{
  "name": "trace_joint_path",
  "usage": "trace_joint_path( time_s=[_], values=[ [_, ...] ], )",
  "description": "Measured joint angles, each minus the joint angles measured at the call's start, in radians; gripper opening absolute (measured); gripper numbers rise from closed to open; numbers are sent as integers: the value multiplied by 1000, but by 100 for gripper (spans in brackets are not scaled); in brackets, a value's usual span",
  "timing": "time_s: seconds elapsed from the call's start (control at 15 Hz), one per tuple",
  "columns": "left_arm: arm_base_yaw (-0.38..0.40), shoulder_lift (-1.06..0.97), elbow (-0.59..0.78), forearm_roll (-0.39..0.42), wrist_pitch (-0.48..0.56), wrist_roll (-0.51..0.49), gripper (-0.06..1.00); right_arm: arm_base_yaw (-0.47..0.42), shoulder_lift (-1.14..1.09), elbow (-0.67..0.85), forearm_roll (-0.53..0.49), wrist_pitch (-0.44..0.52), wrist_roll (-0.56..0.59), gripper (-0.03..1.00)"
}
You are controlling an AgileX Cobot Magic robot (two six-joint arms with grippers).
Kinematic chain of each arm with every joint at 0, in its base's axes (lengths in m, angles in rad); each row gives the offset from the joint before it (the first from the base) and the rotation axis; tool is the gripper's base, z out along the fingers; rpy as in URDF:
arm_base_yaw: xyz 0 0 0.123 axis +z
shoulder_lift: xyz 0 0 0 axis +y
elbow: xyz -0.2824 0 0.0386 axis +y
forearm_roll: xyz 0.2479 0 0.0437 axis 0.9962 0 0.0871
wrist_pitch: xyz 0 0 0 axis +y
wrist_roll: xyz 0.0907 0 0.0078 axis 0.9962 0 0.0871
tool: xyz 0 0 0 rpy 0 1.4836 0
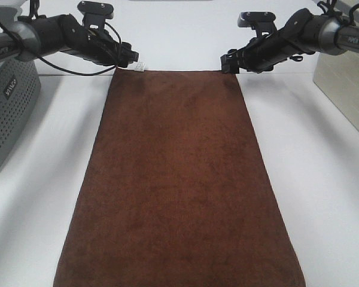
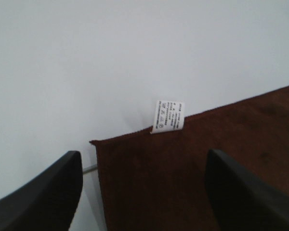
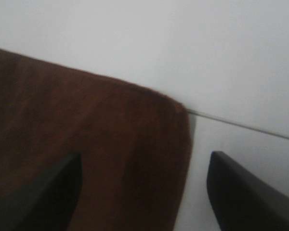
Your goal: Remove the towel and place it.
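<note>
Both arms [image 1: 60, 33]: matte black segments w/ grey metallic sleeves, white lettering illegible. Black cam bracket atop each wrist. Loose black cable loops under left arm. Left gripper [image 1: 130, 58], right gripper [image 1: 229, 63]: black, jaws smooth, rounded.

- I count one towel [image 1: 179, 179], dark brown, laid flat along the white table [image 1: 323, 197].
- One white tag [image 2: 168, 116] on it, at the far corner on my left arm's side.
- Two arms in the high view, one per side.
- Two grippers: left gripper [image 1: 129, 58] and right gripper [image 1: 229, 63], each at a far corner of the towel.
- Two fingers [image 2: 43, 197] per gripper, spread apart with nothing between them in both wrist views.
- One grey perforated basket [image 1: 9, 113] at my left edge.
- One pale box-like object [image 1: 347, 89] at my right edge; I cannot tell what it is.
</note>
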Motion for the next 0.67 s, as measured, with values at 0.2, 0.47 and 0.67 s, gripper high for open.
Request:
trace_joint_path(
  time_s=[0.2,0.47,0.67],
  values=[
    [0,-103,0,30,289,0,67,0,-137,0,-56,251,86,73],
    [13,-299,0,152,731,-96,70,-7,-375,-1,-316,525,357,77],
    [125,-417,-3,240,857,-205,74,-88,-495,-3,-387,670,429,77]
  ],
)
